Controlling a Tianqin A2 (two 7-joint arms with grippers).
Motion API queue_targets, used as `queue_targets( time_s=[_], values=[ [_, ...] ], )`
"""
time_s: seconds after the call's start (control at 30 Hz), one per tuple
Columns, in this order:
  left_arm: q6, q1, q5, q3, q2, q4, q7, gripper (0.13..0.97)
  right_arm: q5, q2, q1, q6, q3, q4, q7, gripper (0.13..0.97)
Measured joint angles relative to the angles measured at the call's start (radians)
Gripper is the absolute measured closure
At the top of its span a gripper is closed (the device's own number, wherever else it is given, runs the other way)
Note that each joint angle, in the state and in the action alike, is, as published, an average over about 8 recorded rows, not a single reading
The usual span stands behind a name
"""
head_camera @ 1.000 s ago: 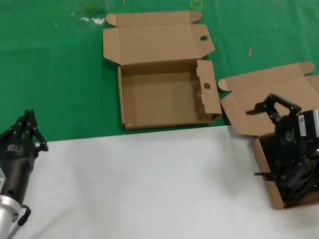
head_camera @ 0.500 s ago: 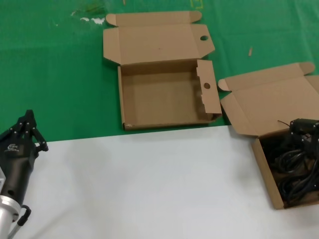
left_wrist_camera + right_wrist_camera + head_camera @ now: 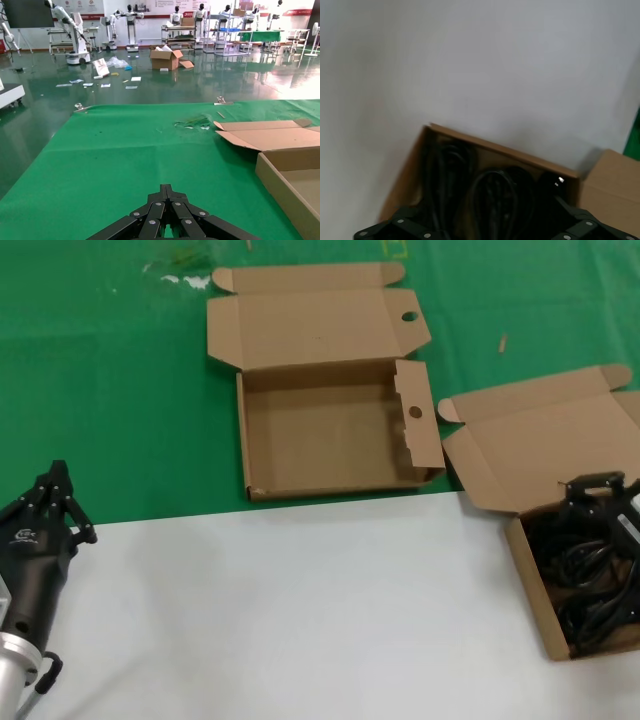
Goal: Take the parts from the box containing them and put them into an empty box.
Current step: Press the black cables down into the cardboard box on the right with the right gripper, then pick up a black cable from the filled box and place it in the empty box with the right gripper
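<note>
In the head view, the shallow brown cardboard box with a plain lid (image 3: 545,570) stood at the right edge of the frame, on the white part of the table (image 3: 300,610), with its lid folded back toward the upper right. Inside it lay the black coiled power cords (image 3: 590,585), filling the tray in long bundles. The right gripper (image 3: 597,490) was at the far end of this box, low over the cords and close to the lid hinge. Its black fingers seemed to stand apart, but I could not tell how wide, and I could not tell whether they had hold of a cord. In the right wrist view the same cords (image 3: 490,200) were seen in the box (image 3: 410,170) near the bottom of the frame, with the finger links of the gripper at the bottom corners.

The empty brown cardboard box with round holes in its flaps (image 3: 330,440) stood in the upper middle of the head view, on the green cloth (image 3: 100,390), right next to the lid of the box with the cords. Nothing lay in it.

The left gripper (image 3: 55,495) was at the lower left of the head view, over the border of green cloth and white table. Its fingertips were pressed together and it carried nothing. The left wrist view showed these fingers (image 3: 167,212) meeting at a point over the green cloth (image 3: 125,150), with a part of the empty box (image 3: 285,175) at the right of the frame.
</note>
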Motion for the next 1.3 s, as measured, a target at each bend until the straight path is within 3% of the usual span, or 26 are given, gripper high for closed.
queue_targets(
  time_s=[0.2,0.33,0.87,1.17,1.3],
  values=[
    [0.0,0.0,0.0,0.0,0.0,0.0,0.0,0.957,-0.044,-0.051,-0.015,0.02,0.052,-0.077,-0.06,0.322],
    [0.0,0.0,0.0,0.0,0.0,0.0,0.0,0.957,-0.067,-0.068,-0.022,0.012,0.081,-0.093,-0.069,0.322],
    [0.0,0.0,0.0,0.0,0.0,0.0,0.0,0.957,-0.125,-0.093,-0.057,-0.032,0.158,-0.098,-0.052,0.722],
    [0.0,0.0,0.0,0.0,0.0,0.0,0.0,0.957,-0.142,-0.083,-0.055,-0.075,0.184,-0.061,0.001,0.862],
    [0.0,0.0,0.0,0.0,0.0,0.0,0.0,0.957,-0.127,-0.063,-0.038,-0.103,0.181,-0.007,0.068,0.885]
  ],
)
